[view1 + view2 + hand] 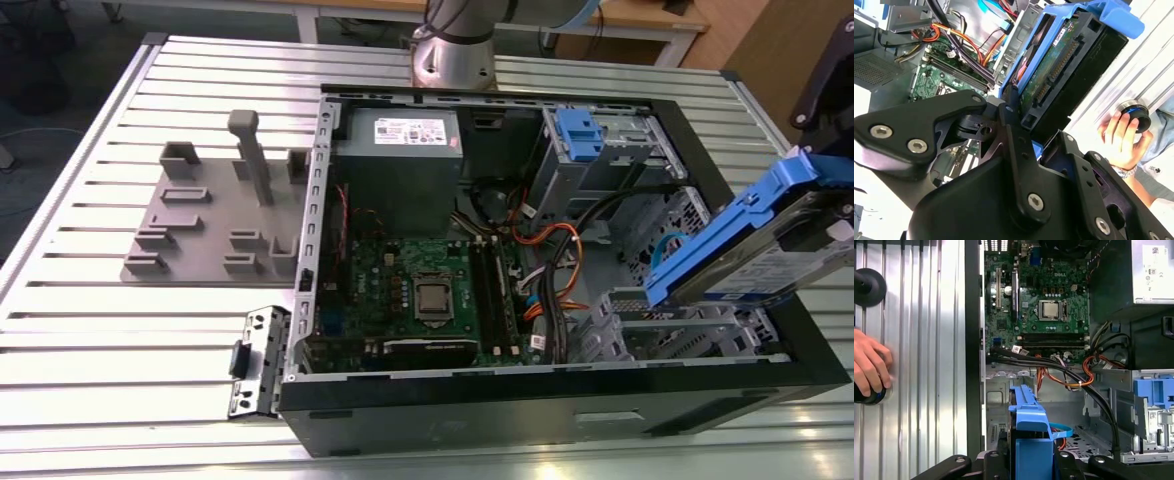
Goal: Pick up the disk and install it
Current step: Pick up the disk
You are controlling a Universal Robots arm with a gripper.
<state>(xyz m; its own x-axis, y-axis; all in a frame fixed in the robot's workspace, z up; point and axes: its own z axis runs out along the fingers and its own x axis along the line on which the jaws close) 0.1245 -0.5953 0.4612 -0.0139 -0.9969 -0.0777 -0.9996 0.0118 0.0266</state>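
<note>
Blue plastic framing of the disk (pixel 1030 437) is clamped between the fingers of the gripper (pixel 1031 462). The disk is held tilted above the open computer case (pixel 534 400), at the rim on the exterior view's right, seemingly clear of it, with free bay space beneath.

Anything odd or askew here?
The silver hard drive in a blue plastic frame hangs tilted in the gripper above the edge of the open black computer case, not seated. A person's hand rests on a round black knob on the slatted metal table beside the case.
</note>
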